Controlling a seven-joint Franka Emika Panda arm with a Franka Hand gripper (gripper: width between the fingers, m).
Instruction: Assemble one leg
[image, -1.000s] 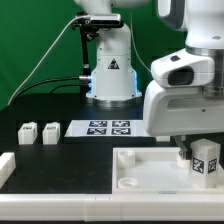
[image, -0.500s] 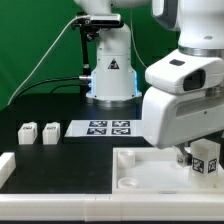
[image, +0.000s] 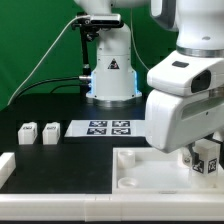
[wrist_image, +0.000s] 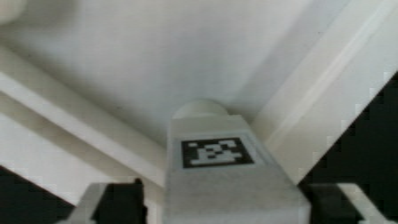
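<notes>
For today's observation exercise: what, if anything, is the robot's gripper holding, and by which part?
Nothing yet: the gripper is closing on the leg, a small white tagged block, its fingers on two opposite sides, over the white tray.

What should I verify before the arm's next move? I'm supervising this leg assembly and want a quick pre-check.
1. Leg between the gripper fingers: ok; the wrist view shows a finger on each side of the tagged leg.
2. Firm grip on the leg: not yet; the gripper is still closing.
3. Leg over the tray near its corner on the exterior view's right: ok.
4. Leg seated in a corner socket: cannot tell; the arm hides its base.
5. Spare legs left of the marker board in the exterior view, away from the arm: ok.
6. Leg upright: ok, it looks vertical in the exterior view.
</notes>
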